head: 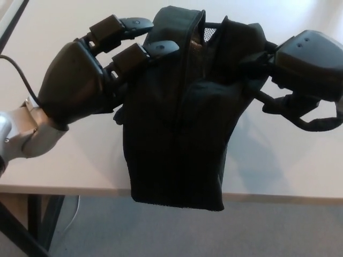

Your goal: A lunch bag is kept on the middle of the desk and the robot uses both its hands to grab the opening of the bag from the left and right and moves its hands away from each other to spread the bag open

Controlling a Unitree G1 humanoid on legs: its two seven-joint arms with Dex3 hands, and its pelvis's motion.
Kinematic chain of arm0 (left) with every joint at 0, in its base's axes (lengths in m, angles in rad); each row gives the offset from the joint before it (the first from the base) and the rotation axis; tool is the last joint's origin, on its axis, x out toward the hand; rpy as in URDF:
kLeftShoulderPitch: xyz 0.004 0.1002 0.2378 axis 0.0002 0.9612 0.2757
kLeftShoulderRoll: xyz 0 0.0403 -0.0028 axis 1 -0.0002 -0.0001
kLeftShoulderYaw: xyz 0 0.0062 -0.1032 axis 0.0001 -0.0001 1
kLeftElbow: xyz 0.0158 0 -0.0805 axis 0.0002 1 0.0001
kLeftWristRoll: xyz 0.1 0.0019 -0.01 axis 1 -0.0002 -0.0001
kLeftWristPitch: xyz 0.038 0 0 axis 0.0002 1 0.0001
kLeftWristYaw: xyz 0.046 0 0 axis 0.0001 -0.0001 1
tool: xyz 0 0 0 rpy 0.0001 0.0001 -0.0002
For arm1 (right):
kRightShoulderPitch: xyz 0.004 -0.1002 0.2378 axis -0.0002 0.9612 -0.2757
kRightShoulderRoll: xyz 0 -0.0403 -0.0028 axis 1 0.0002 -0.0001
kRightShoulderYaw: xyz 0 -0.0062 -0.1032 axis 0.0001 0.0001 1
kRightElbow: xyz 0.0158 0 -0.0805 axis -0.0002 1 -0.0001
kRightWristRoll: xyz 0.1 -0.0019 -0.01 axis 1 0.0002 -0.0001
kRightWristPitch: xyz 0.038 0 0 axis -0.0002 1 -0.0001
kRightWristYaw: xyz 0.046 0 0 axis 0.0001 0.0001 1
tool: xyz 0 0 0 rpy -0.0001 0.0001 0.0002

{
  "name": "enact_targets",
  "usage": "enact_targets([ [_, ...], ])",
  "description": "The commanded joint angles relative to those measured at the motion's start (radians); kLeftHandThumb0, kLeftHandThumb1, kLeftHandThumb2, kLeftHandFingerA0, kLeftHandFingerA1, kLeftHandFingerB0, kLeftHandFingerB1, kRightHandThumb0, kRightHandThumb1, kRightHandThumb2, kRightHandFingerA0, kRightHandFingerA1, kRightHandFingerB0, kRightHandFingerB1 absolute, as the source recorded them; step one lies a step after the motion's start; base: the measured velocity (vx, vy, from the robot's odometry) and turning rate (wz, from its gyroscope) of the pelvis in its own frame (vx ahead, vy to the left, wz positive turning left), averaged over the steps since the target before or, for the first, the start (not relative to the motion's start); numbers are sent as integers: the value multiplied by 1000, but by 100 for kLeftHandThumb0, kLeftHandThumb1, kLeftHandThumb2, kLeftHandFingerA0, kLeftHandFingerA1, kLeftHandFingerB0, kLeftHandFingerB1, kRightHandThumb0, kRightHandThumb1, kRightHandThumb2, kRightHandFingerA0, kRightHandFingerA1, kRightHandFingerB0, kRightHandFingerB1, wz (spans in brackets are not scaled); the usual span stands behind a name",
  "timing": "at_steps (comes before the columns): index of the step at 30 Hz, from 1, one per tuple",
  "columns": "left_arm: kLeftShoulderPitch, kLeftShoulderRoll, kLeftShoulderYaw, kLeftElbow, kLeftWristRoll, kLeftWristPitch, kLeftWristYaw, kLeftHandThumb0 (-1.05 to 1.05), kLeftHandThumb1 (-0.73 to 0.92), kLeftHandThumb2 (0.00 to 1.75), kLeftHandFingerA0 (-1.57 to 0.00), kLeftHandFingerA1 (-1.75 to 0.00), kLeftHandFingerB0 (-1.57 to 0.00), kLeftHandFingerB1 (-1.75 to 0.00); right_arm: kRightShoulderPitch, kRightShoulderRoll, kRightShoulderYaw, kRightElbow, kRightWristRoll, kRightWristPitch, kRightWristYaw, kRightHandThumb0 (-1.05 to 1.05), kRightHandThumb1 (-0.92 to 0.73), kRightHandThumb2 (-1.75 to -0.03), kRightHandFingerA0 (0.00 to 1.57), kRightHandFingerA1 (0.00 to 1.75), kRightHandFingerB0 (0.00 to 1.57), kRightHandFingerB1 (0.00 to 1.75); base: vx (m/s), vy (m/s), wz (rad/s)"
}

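The black lunch bag lies in the middle of the beige desk, its near end hanging over the front edge. My left hand comes in from the left; two fingers lie over the bag's upper left rim and the thumb is hidden behind it. From the right, my right hand pinches the bag's upper right flap. A narrow gap with pale mesh shows between the two halves at the top.
A black strap loop lies on the desk under my right hand. The desk's front edge runs across the lower picture, with grey floor and dark desk legs below it.
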Motion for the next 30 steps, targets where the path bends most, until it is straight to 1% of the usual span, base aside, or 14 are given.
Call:
enact_targets([
  [1, 18, 1, 31, -56, -52, -20, -60, -11, 52, 56, -74, -57, -84, -54, -7, 2, 25, 24, -32, -6, 17, -34, -39, -78, 102, 117, 52, 60, 0, 0, 0],
  [2, 20, 2, 38, -76, -72, -37, -108, -23, 49, 55, -93, -71, -101, -65, -7, 8, 28, 47, -19, -28, 4, -21, -50, -56, 95, 131, 44, 41, 0, 0, 0],
  [3, 19, -2, 39, -82, -80, -42, -131, -17, 54, 57, -96, -128, -105, -98, -7, 11, 31, 50, -16, -22, 11, -25, -52, -58, 89, 140, 64, 80, 0, 0, 0],
  [6, 25, -16, 46, -105, -70, -4, -151, -20, 54, 59, -85, -158, -86, -135, -6, 10, 40, 31, -24, 23, 58, -26, -52, -57, 84, 137, 78, 75, 0, 0, 0],
  [7, 27, -17, 49, -111, -67, 5, -151, -20, 54, 59, -85, -158, -86, -135, -6, 10, 40, 33, -24, 19, 54, -26, -52, -57, 84, 137, 78, 75, 0, 0, 0],
  [9, 37, -19, 61, -126, -74, 13, -163, -24, 56, 59, -84, -163, -81, -141, -11, 6, 47, 33, -36, 23, 63, -32, -54, -57, 92, 94, 72, 44, 0, 0, 0],
  [14, 54, -15, 79, -124, -93, -10, -195, -19, 62, 64, -86, -162, -77, -152, -10, 5, 40, 37, -35, 16, 40, -36, -51, -59, 91, 103, 73, 46, 0, 0, 0],
  [15, 62, -14, 80, -117, -96, -17, -195, -12, 54, 78, -89, -158, -82, -148, -5, 6, 35, 36, -29, 16, 36, -35, -50, -58, 91, 108, 73, 46, 0, 0, 0],
  [17, 85, -10, 89, -114, -112, -20, -219, -12, 54, 64, -89, -147, -97, -115, 0, 8, 31, 41, -22, 7, 27, -34, -50, -58, 91, 106, 73, 47, 0, 0, 0],
  [21, 145, -21, 112, -91, -166, -66, -218, -7, 48, 87, -94, -153, -88, -137, 26, 14, 7, 64, 9, -14, -11, -30, -49, -55, 99, 96, 84, 48, 0, 0, 0],
  [23, 181, -16, 122, -100, -168, -53, -217, -3, 41, 98, -87, -157, -90, -141, 40, 14, -13, 106, 35, -76, -58, -27, -47, -54, 106, 92, 87, 50, 0, 0, 0],
  [24, 206, -9, 128, -105, -174, -50, -227, 0, 39, 102, -85, -158, -87, -143, 61, 6, -28, 108, 44, -112, -86, -24, -47, -54, 103, 112, 88, 51, 0, 0, 0],
  [27, 284, 1, 152, -75, -201, -77, -203, 14, 38, 117, -90, -156, -88, -139, 130, -43, -76, 104, 55, -245, -181, -24, -49, -55, 101, 84, 86, 52, 0, 0, 0],
  [30, 327, 13, 175, -38, -225, -97, -197, 13, 39, 123, -91, -152, -96, -129, 163, -92, -87, 139, -24, -354, -302, -32, -59, -57, 98, 86, 82, 54, 0, 0, 0],
])
